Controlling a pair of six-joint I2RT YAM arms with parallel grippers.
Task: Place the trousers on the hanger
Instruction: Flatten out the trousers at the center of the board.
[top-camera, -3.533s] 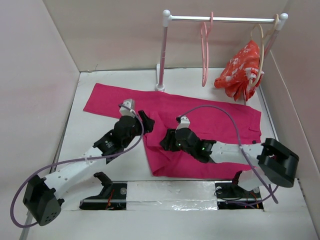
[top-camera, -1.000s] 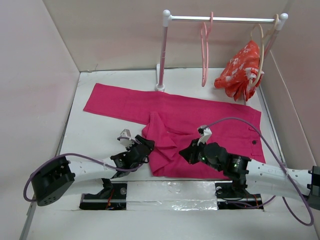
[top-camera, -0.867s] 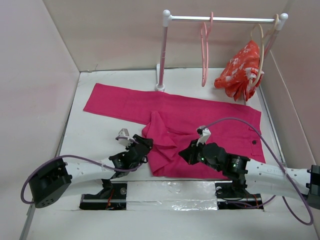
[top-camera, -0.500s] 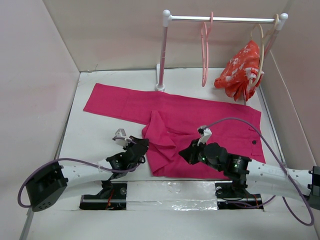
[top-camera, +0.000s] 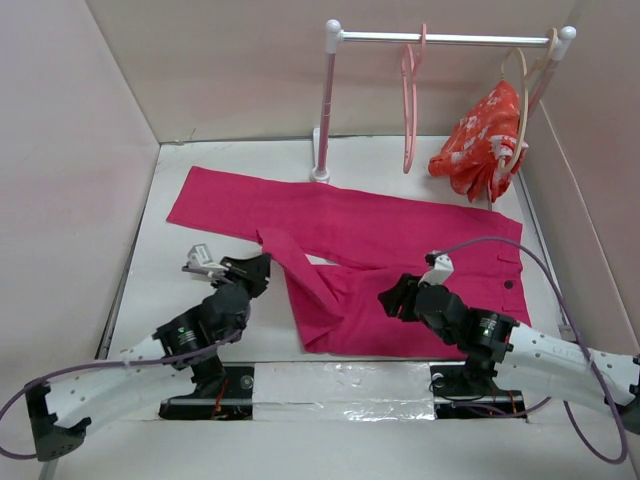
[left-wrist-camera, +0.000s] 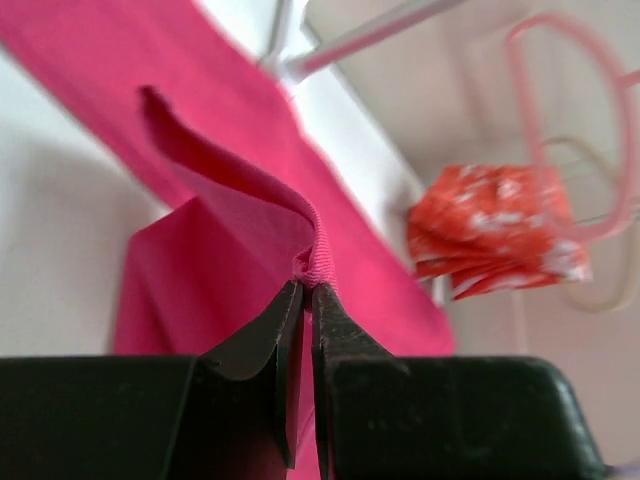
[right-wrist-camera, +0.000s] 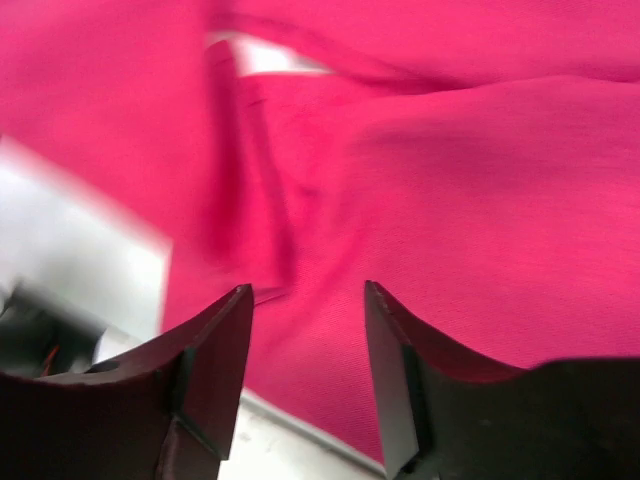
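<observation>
The magenta trousers lie spread across the white table. My left gripper is shut on a fold of their edge and holds that flap lifted off the table at the garment's left side. Over the trousers' lower middle my right gripper is open; only flat pink cloth shows below its fingers, and nothing lies between them. The salmon-pink hanger hangs bare from the rail at the back, and the left wrist view shows it blurred.
A rack with a white and pink post and a metal rail stands at the back. A beige hanger on it carries a red-orange floral garment. Walls enclose the table on the left, back and right.
My left gripper closed on the trousers' edge and pulled the flap up and to the left. My right gripper drew back to the right.
</observation>
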